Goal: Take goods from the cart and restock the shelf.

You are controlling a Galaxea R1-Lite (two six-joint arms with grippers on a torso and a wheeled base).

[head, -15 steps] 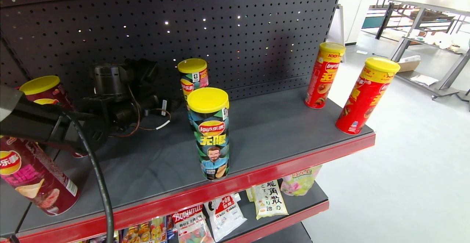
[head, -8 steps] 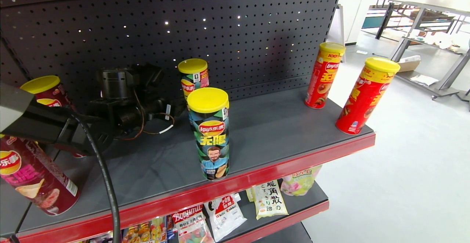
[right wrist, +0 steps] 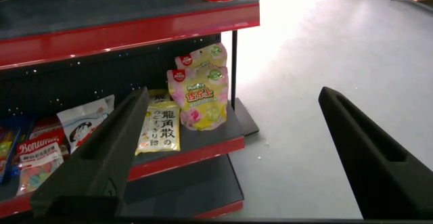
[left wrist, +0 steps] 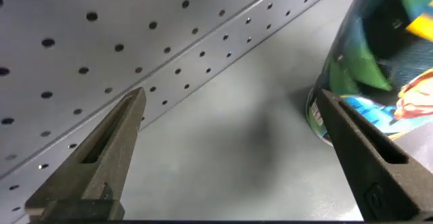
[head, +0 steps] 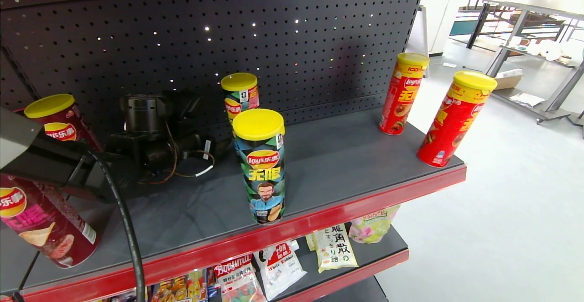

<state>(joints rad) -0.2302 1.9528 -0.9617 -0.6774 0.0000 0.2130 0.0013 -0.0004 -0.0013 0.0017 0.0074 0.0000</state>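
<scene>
You are looking at a dark grey shelf (head: 346, 156) with a red front lip, and a black pegboard (head: 283, 33) is rising behind it; a green-and-black front can (head: 261, 169) is standing upright near the front edge, and a matching rear can (head: 240, 93) is standing behind it, close to the pegboard. Two red cans (head: 403, 93) are standing well apart from those at the shelf's right end, one at the back, one by the front corner; two maroon cans (head: 41, 220) are standing at its left end. Your left arm (head: 146, 142) is reaching over the shelf between the maroon cans and the rear can; the left gripper (left wrist: 230, 95) is hanging low over the shelf surface by the pegboard with its jaws spread wide and nothing between them, the rear can's base just beside one finger. The right gripper (right wrist: 233, 92) is also gaping and holding nothing, out in front of the lower shelf (right wrist: 203, 155), where snack bags (right wrist: 196, 95) are sitting. To the right, pale floor (head: 502, 210) is stretching back to metal-framed tables (head: 524, 23).
</scene>
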